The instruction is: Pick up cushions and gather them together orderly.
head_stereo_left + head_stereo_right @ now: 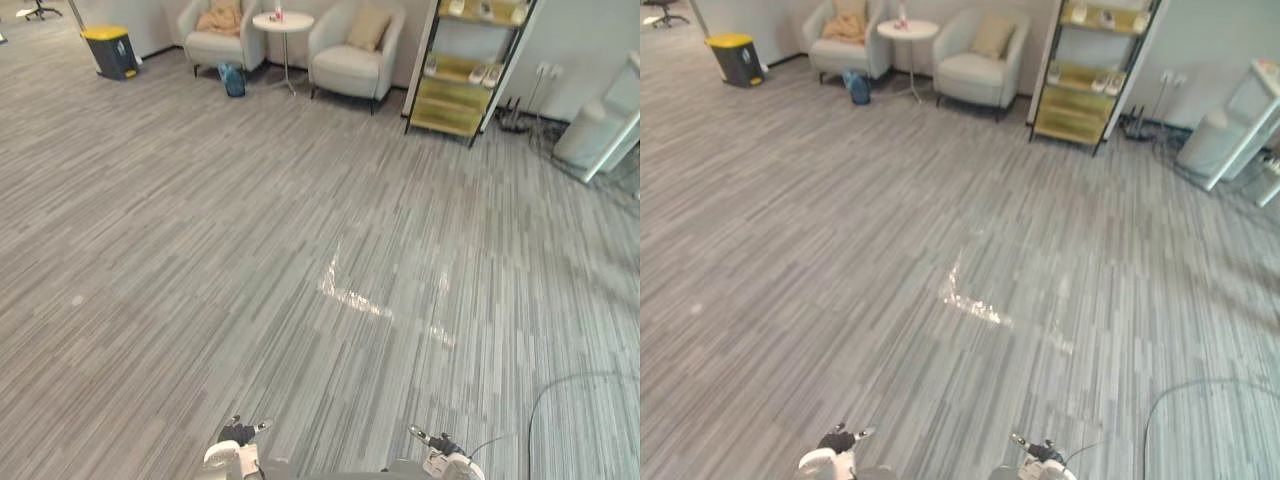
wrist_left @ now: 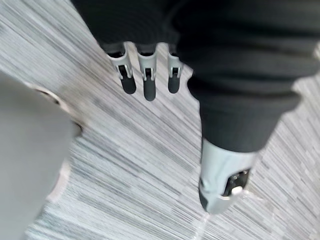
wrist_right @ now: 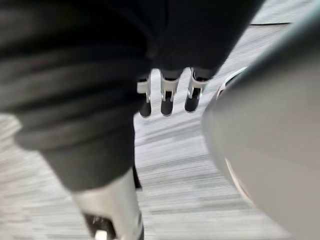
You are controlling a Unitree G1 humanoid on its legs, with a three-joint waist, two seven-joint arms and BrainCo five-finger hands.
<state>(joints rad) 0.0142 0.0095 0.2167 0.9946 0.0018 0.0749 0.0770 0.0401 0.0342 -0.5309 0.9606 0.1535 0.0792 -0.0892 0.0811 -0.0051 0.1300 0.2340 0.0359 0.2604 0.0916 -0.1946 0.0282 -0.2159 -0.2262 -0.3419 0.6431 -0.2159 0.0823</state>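
Observation:
Two light armchairs stand far off at the back wall. A tan blanket (image 1: 220, 18) lies crumpled on the left armchair (image 1: 215, 45). A beige cushion (image 1: 368, 28) leans upright against the back of the right armchair (image 1: 350, 65). Both hands hang low over the grey striped floor, far from the chairs. My left hand (image 2: 149, 82) has straight fingers with nothing in them. My right hand (image 3: 167, 97) is likewise open and holds nothing.
A small round white table (image 1: 283, 22) stands between the armchairs, with a blue bag (image 1: 233, 80) on the floor beside it. A dark bin with a yellow lid (image 1: 110, 50) is at the back left. At the back right stand a yellow shelf unit (image 1: 465, 70) and a white table (image 1: 600, 125).

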